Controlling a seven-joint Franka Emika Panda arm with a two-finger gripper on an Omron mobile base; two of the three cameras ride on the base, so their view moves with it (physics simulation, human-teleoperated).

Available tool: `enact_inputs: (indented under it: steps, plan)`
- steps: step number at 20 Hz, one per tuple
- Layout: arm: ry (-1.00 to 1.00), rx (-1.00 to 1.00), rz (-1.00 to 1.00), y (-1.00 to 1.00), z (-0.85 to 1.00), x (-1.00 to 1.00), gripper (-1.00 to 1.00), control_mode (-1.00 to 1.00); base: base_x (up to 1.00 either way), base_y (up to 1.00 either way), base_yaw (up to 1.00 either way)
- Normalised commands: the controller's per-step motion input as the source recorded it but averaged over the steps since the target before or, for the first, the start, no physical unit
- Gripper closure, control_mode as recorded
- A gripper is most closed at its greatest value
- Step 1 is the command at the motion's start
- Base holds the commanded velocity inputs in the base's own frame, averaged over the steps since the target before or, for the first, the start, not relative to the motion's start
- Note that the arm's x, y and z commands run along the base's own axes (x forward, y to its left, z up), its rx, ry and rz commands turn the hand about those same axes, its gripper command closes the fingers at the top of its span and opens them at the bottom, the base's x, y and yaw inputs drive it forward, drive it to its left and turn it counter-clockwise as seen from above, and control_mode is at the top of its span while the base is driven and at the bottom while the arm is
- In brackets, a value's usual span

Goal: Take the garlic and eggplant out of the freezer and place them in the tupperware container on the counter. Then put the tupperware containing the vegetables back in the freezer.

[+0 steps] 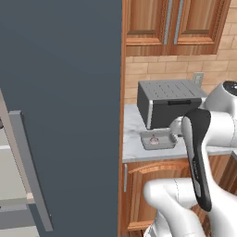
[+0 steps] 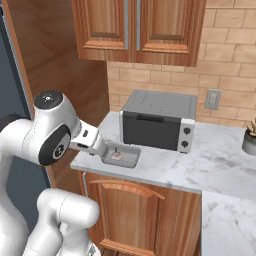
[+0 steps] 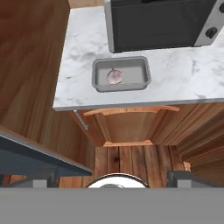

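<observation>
Marbled counter (image 3: 83, 43) carries the tupperware container (image 3: 144, 78) holding the garlic (image 3: 114, 76); the gripper (image 3: 111, 177) looks down, jaws wide apart.

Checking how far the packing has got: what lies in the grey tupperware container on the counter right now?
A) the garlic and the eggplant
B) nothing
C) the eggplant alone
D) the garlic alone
D: the hand view shows a single pinkish-white garlic bulb lying in the tupperware container, with no dark-purple eggplant beside it.
</observation>
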Motion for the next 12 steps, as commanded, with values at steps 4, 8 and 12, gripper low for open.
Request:
enact_inputs:
  steps: [4,8,12]
  plan:
    - [0.0,0.0,0.0,0.14,0.05,-0.81,-1.0,-1.0,0.0,0.0,0.0]
    - [-0.08,0.0,0.0,0.02,-0.02,-0.89,-1.0,-1.0,0.0,0.0,0.0]
    - [0.0,0.0,0.0,0.0,0.0,0.0,-1.0,1.0,-1.0,0.34,-0.02]
